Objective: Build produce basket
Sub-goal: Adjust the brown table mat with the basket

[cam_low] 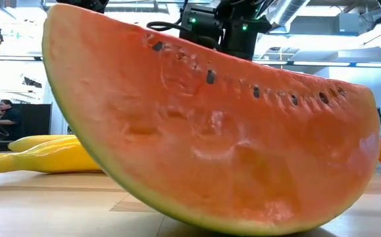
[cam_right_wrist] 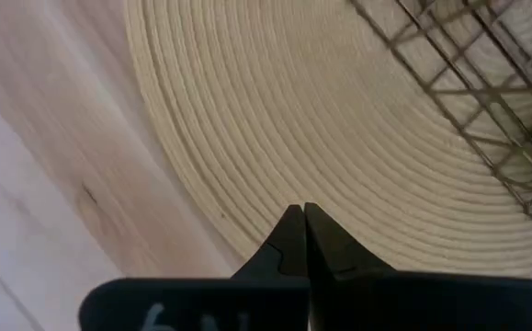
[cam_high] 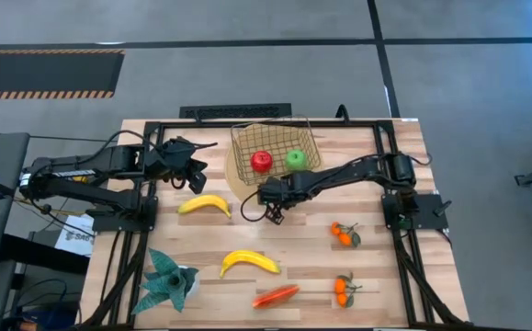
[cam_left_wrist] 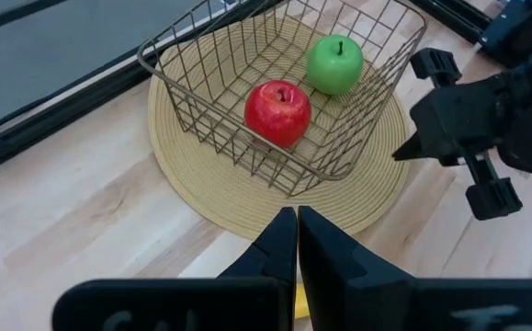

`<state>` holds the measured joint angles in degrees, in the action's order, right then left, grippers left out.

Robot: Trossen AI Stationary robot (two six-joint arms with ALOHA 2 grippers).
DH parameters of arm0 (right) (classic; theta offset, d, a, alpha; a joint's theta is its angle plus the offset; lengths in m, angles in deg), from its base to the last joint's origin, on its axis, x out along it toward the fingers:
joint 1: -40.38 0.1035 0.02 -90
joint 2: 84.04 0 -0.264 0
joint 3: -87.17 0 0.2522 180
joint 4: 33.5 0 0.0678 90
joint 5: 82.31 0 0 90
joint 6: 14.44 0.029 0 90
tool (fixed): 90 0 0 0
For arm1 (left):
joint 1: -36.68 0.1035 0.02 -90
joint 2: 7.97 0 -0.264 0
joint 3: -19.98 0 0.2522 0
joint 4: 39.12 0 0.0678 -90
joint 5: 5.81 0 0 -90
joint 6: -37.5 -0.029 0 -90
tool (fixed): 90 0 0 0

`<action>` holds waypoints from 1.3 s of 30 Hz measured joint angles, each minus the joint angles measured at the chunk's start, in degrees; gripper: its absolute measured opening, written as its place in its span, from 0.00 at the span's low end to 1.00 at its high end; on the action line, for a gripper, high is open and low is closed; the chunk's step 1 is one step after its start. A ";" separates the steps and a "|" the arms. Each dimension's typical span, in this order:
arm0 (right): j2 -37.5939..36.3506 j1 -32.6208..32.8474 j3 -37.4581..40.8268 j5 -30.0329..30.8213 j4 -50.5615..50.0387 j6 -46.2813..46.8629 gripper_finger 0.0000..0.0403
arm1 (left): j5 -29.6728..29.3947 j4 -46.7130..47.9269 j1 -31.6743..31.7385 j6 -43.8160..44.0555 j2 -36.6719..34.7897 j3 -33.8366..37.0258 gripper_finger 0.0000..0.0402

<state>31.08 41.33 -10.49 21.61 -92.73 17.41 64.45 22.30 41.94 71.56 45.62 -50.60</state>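
The gold wire basket [cam_high: 270,147] stands on a round tan mat [cam_high: 237,186] and holds a red apple [cam_high: 262,162] and a green apple [cam_high: 295,159]. Two bananas [cam_high: 204,204] [cam_high: 249,263], two tangerine clusters [cam_high: 344,233] [cam_high: 342,289] and a watermelon slice [cam_high: 275,295] lie on the table. That slice fills the low view [cam_low: 210,131]. My left gripper [cam_high: 197,173] [cam_left_wrist: 297,225] is shut, left of the basket and above the far banana. My right gripper [cam_high: 280,200] [cam_right_wrist: 303,219] is shut and low at the mat's near edge. My right gripper's shut fingertips [cam_right_wrist: 293,230] point down at the mat's rim [cam_right_wrist: 247,221], on the side near the table's front. Whether they touch the mat, I cannot tell. My left gripper touches nothing.
A teal spiky plant [cam_high: 169,280] stands at the table's near left corner. Black frame rails run along the left and right edges. Bare wood lies between the two bananas and right of the basket. A person [cam_low: 6,115] sits far off in the room.
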 joint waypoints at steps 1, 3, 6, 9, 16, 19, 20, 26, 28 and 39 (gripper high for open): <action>-0.01 0.09 0.00 -0.61 0.55 0.28 0.00 | 0.00 0.00 0.00 -0.01 0.01 0.00 0.00; 0.21 0.73 0.00 -1.47 0.90 0.73 0.00 | 0.00 0.00 0.00 0.00 0.00 0.00 0.00; 0.51 2.12 0.00 -1.97 1.16 1.42 0.00 | 0.00 0.00 0.00 -0.02 0.02 0.00 0.00; 0.47 3.43 0.00 -1.97 1.03 3.64 0.00 | 0.00 0.04 0.00 -0.07 0.02 0.00 0.00; 0.43 5.55 1.84 4.91 1.61 9.40 0.00 | 1.21 0.07 0.02 -1.23 0.02 0.00 0.00; 0.46 6.18 4.06 5.53 1.74 12.96 0.00 | 1.62 0.07 -0.12 -1.36 0.00 0.00 0.00; 0.45 6.34 4.93 5.58 2.17 14.06 0.00 | 1.62 0.09 -0.26 -1.37 0.00 0.00 0.00; 0.47 6.83 7.81 5.85 2.85 16.38 0.00 | 1.66 0.30 -0.39 -1.53 0.00 0.00 0.00; 0.47 6.28 8.22 6.01 3.85 16.27 0.00 | 1.66 0.45 -0.39 -1.53 0.01 0.00 0.00; 0.11 6.38 7.41 6.26 7.19 16.14 0.00 | 1.95 0.46 -0.39 -1.53 0.01 0.00 0.00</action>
<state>31.19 47.71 -3.07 27.87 -85.54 33.55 66.39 22.76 41.55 70.03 45.63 -50.60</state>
